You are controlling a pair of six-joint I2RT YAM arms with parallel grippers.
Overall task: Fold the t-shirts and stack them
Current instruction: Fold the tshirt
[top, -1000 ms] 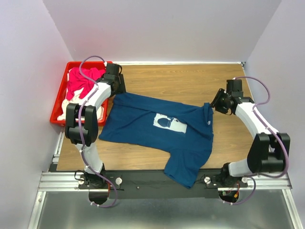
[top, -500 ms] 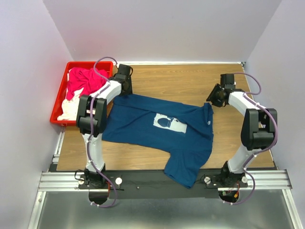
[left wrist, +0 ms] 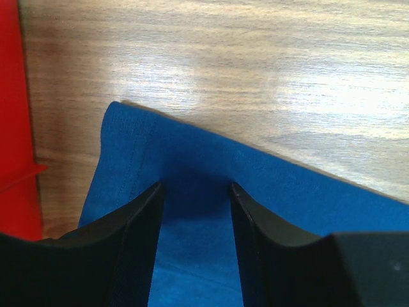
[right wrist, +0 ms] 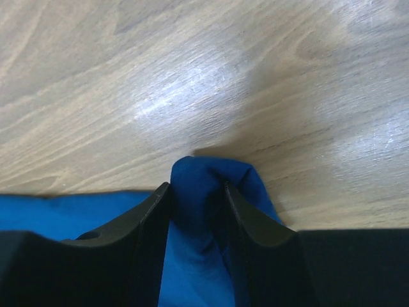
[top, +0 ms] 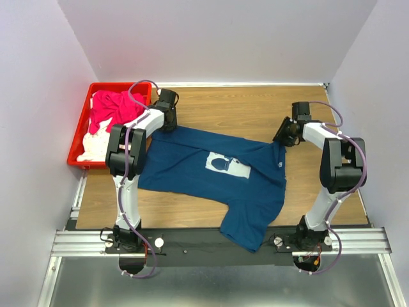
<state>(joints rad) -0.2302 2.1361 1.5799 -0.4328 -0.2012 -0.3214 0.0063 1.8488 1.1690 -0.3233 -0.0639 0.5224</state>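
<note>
Right gripper [right wrist: 195, 189] is still open around a bunched corner of the shirt [top: 192, 167]; left gripper [left wrist: 195, 189], spread astride its hem, should close before lifting.

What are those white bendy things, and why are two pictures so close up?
Those are two robot arms bolted to a metal rail at the edge of a wooden table. The big picture looks down from above. The two close-ups come from little cameras on the wrists, so each shows its own gripper up close. A navy t-shirt lies spread on the table. The right gripper is still open around a bunched bit of it. The left gripper has its jaws either side of the shirt's edge; whether it grips yet, I cannot tell. The red crate holds a pink shirt and a white shirt.
</note>
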